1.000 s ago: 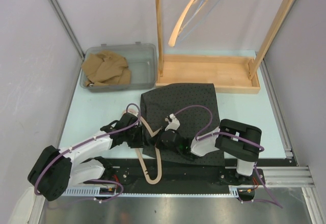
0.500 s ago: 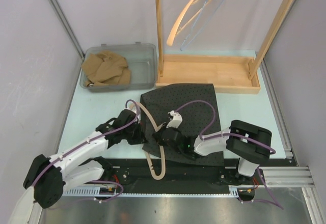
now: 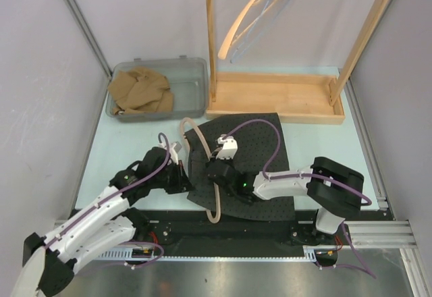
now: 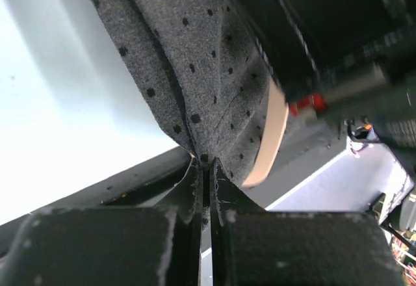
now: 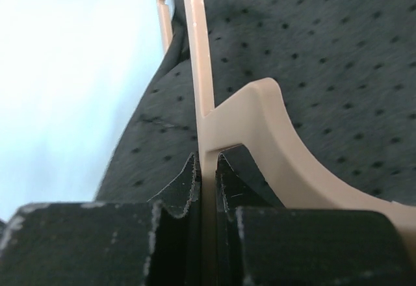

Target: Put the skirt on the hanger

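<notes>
The left end effector (image 4: pixel 203 166) is closing its two fingers completely, with no gap left between them, and it is pinching a folded edge of the skirt (image 4: pixel 195 65) right at the tips. In the top view this end effector (image 3: pixel 183 179) is touching the skirt's edge at about 9 o'clock of the cloth. The fabric is rising a little from the worktop (image 3: pixel 131 142) at that place.

The right end effector (image 5: pixel 207 164) is also pressing its fingers together, and it is gripping a thin flat part of the beige hanger (image 5: pixel 260 127) between them. From above, this end effector (image 3: pixel 214 175) is sitting over the skirt's 9 o'clock part, just beside the left one.

The hanger (image 3: pixel 217 206) is curving from the skirt's 10 o'clock corner down past the 6 o'clock edge of the worktop. It is lying partly over the cloth. The dark dotted skirt (image 3: pixel 260 138) is lying spread in the middle of the worktop.

At 10 o'clock from the skirt a grey bin (image 3: pixel 192 81) is holding a tan cloth (image 3: pixel 138 89). At 12 o'clock a wooden rack (image 3: pixel 270 98) is standing, and two other hangers (image 3: pixel 250 20) are hanging from its top bar.
</notes>
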You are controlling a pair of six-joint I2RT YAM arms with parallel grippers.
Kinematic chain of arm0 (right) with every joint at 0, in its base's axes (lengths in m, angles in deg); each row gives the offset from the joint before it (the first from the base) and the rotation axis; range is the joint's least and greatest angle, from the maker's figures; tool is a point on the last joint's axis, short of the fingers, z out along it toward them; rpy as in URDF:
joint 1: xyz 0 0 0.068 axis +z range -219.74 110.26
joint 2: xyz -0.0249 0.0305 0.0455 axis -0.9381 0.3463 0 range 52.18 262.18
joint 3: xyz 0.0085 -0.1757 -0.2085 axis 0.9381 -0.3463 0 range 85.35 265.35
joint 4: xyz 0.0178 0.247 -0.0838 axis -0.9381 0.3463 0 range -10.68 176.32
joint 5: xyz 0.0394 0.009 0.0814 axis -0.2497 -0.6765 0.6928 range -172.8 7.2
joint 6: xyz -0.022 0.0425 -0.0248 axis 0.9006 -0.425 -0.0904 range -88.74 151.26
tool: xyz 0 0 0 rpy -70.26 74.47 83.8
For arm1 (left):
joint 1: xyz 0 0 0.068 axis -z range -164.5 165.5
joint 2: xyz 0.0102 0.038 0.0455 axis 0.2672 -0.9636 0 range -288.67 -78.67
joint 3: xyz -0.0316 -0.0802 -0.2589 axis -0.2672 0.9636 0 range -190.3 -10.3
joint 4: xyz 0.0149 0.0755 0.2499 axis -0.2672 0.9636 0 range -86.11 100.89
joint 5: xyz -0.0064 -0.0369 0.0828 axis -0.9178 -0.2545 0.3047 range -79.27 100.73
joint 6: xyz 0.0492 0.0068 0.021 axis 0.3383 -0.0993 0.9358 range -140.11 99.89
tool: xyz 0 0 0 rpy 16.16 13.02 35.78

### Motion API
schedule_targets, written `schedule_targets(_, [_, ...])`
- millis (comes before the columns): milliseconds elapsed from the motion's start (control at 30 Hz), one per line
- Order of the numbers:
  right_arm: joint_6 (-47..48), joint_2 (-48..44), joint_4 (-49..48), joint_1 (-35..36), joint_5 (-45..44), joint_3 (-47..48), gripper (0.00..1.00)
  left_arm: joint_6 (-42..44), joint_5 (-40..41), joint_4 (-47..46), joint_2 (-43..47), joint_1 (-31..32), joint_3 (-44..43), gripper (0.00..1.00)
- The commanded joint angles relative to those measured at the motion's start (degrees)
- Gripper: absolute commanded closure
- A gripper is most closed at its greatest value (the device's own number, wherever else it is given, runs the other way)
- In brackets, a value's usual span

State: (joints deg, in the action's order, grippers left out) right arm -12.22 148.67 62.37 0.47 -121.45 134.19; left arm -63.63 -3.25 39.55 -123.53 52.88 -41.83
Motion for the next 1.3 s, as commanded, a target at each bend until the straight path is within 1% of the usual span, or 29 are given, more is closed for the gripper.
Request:
schedule_targets(0, [1.6,-3.1,4.6,-1.7,-6.8,2.6,1.00,-1.8,-2.5,4.3,5.7,0.6,0.8,1.00])
schedule_targets(100, [0.9,-2.8,6.1,-2.4,-5.9,3.0,1.00,-2.0,-2.3,6.0,7.9,0.6,1.7,1.00])
schedule_targets(133, [0.1,-2.6,6.7,-2.5,-5.3,3.2,1.00,-2.2,-2.2,5.9,8.1,0.6,2.5,0.98])
schedule_targets(167, [-0.1,-2.2,7.1,-2.5,-5.0,3.4,1.00,-2.3,-1.1,5.9,8.3,0.6,2.7,0.85])
schedule_targets(200, [-0.3,-2.1,7.5,-2.6,-4.8,3.5,1.00,-2.3,-0.4,6.0,8.1,0.6,2.8,0.53])
schedule_targets(233, [-0.3,-1.9,7.5,-2.6,-3.7,3.5,1.00,-2.3,0.6,5.6,7.7,0.6,2.5,0.43])
schedule_targets(267, [-0.2,-1.7,7.6,-2.6,-3.2,3.6,1.00,-2.4,2.4,4.9,7.2,0.6,2.2,0.38])
schedule_targets(300, [-0.1,-1.7,7.7,-2.6,-2.7,3.6,1.00,-2.6,3.7,4.3,5.5,0.5,1.7,0.26])
schedule_targets(367, [-0.2,-1.6,8.1,-2.6,-1.8,3.6,1.00,-3.7,6.1,3.5,3.4,0.2,-1.5,0.22])
schedule_targets(400, [-0.3,-1.6,8.2,-2.6,-1.3,3.7,1.00,-3.6,7.2,2.5,0.7,0.1,-4.0,0.20])
schedule_targets(500, [-0.9,-1.6,8.7,-2.6,0.1,3.7,1.00,-2.9,11.1,-0.3,-4.9,-1.0,-7.4,0.18])
schedule_targets(633, [-1.0,-1.3,7.7,-2.6,2.6,3.7,1.00,-1.7,10.6,-5.9,-12.0,-7.5,-7.2,0.18])
schedule_targets(700, [-1.3,-1.0,7.5,-2.7,3.7,3.7,1.00,-1.2,11.9,-9.4,-14.3,-8.9,-6.6,0.18])
schedule_targets(767, [-1.9,-1.1,8.0,-2.7,3.9,3.7,1.00,-0.9,10.3,-12.2,-17.6,-11.2,-5.9,0.21])
schedule_targets(867, [-3.5,-1.2,9.5,-2.8,4.0,3.7,1.00,-1.8,7.5,-17.1,-21.8,-11.9,-4.7,0.34])
schedule_targets(967, [-4.3,-1.3,10.1,-3.6,5.6,3.7,1.00,-5.5,6.2,-24.2,-23.9,-12.2,-1.5,0.40])
schedule_targets(1000, [-4.6,-1.3,10.1,-3.9,6.0,3.7,1.00,-5.9,6.2,-24.9,-24.4,-12.6,-0.2,0.41])
schedule_targets(1067, [-4.9,-1.3,10.1,-4.3,7.3,3.6,1.00,-6.0,6.6,-26.2,-25.6,-13.0,0.8,0.38])
schedule_targets(1133, [-5.0,-1.3,10.2,-4.7,8.4,3.6,1.00,-5.9,7.5,-27.7,-27.1,-13.1,1.1,0.32])
schedule_targets(1167, [-5.1,-1.3,10.2,-4.8,8.8,3.6,1.00,-6.1,7.4,-28.5,-27.6,-13.3,1.6,0.31])
schedule_targets(1267, [-5.6,-1.4,10.9,-5.0,9.6,3.6,1.00,-7.4,6.3,-34.3,-30.4,-13.3,2.6,0.32])
